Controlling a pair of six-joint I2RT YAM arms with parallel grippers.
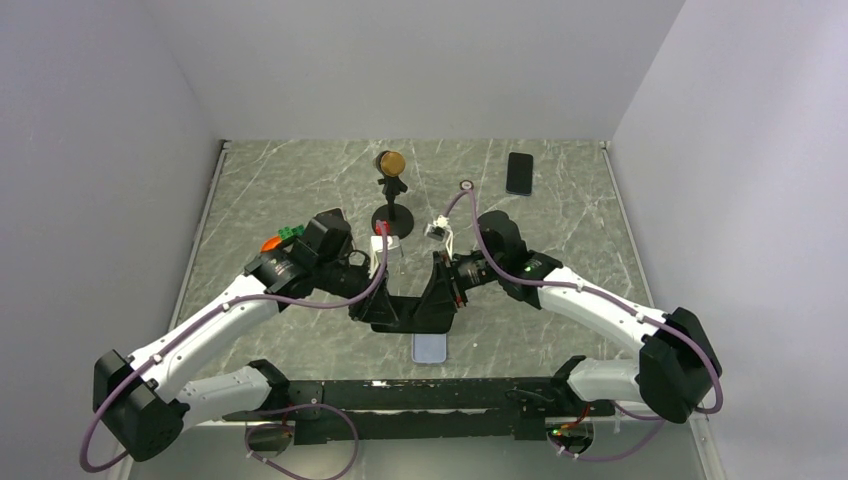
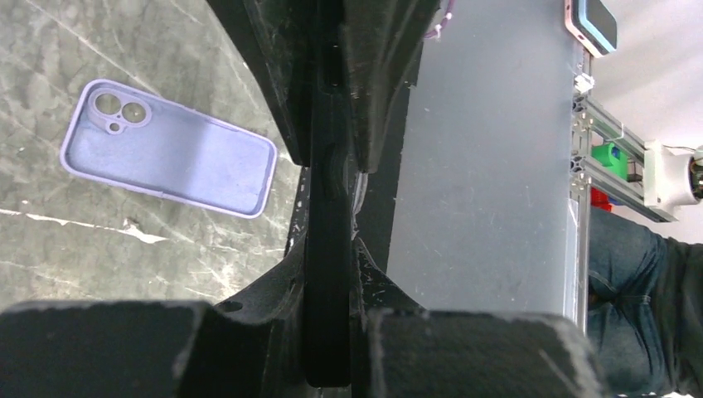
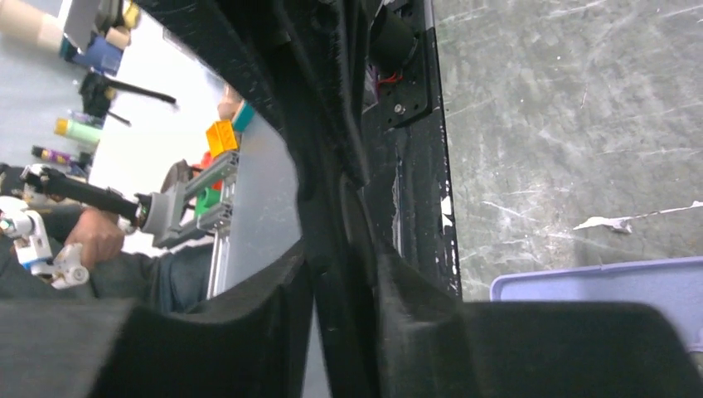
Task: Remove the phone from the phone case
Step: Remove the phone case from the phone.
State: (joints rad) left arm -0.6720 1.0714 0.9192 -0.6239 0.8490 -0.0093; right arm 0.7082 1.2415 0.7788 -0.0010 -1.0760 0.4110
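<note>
At the centre of the top view, above the grey surface [image 1: 300, 190], both arms meet on the dark phone [image 1: 412, 312], which is held with its broad face showing and clear of its case. The left fingers [image 2: 124, 348] are clamped on the phone, one on each face. The right fingers [image 3: 539, 348] flank the same slab closely, but whether they grip it cannot be told. The lavender case [image 2: 166, 153] lies on the surface, inner side up, just below the phone in the top view. A second dark handset [image 1: 519, 172] lies at upper right, well apart.
</note>
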